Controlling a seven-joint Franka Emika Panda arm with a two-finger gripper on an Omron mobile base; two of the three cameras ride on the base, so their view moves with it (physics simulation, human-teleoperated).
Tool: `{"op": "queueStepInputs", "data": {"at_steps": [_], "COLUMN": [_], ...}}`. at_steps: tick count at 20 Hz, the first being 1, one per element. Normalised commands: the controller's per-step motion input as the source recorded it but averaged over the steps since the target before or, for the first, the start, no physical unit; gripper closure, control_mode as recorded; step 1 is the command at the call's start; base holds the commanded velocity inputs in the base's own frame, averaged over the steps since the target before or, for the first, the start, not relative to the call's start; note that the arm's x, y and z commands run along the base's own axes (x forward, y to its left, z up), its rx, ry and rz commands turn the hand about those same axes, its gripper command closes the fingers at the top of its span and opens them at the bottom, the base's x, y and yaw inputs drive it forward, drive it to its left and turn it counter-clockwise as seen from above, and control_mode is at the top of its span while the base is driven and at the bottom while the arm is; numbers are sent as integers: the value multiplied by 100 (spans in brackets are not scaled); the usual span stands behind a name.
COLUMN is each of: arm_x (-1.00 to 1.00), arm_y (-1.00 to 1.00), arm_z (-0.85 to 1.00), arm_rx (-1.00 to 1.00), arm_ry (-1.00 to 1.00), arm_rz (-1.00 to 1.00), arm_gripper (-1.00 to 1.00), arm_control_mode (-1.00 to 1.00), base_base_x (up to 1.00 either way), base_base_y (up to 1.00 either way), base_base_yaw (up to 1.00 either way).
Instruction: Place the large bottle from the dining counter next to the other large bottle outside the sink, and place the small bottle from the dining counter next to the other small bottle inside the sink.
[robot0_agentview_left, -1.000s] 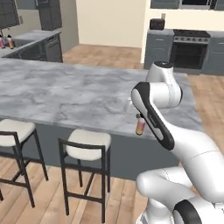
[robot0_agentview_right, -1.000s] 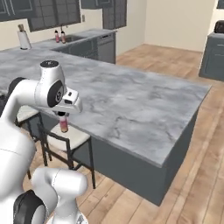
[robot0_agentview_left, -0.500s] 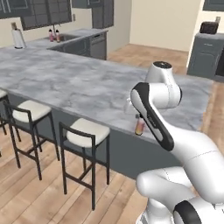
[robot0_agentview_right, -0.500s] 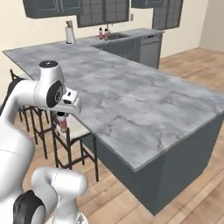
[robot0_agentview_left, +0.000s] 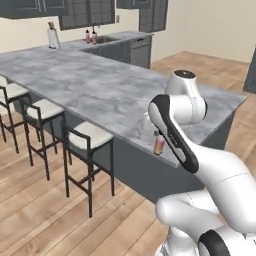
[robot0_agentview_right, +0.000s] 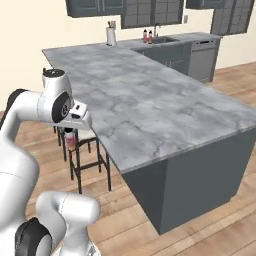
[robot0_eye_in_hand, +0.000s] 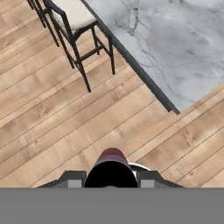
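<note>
One bottle (robot0_agentview_left: 159, 144) is carried in the gripper (robot0_agentview_left: 156, 136), jaws closed on its upper part w/ the body hanging below; seen in the left base view just off the near edge of the dining counter (robot0_agentview_left: 95, 85), and in the right base view as a pinkish body w/ dark cap below the hand, beside the counter edge above a stool (robot0_agentview_left: 88, 137). In the hand view the dark cap is seen end-on betw. the finger tips (robot0_eye_in_hand: 72, 178), wood floor (robot0_eye_in_hand: 65, 118) far below. Whether it is the large or the small one cannot be told from size alone. It is judged light and rigid, prob. smooth-sided plastic or glass, so slippery; a hold near the neck lets the body swing, so jerky moves are best avoided and a grip square across the round body, not on the tapering shoulder, is judged safer. If glass, a drop onto the floor would be risky. At the far end of the room the sink (robot0_agentview_right: 162, 40) is seen, w/ two more bottles (robot0_agentview_right: 147, 36) standing by it, near a white roll-like item (robot0_agentview_right: 111, 36); those are well apart from the carried one, so much travel is judged left before it can be set down beside its match.
</note>
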Motion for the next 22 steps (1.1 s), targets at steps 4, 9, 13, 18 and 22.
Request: {"op": "queueStepInputs", "data": {"at_steps": [4, 9, 13, 18, 22], "arm_x": [0, 0, 0, 0, 0], "arm_y": [0, 0, 0, 0, 0], "arm_z": [0, 0, 0, 0, 0], "arm_rx": [0, 0, 0, 0, 0], "arm_ry": [0, 0, 0, 0, 0], "arm_rz": [0, 0, 0, 0, 0], "arm_gripper": [100, 100, 100, 100, 100], "arm_control_mode": [100, 100, 100, 100, 100], "base_base_x": [0, 0, -1, 0, 5], "base_base_y": [-100, -100, -100, -100, -100], "base_base_yaw": [35, 30, 25, 18, 15]}}
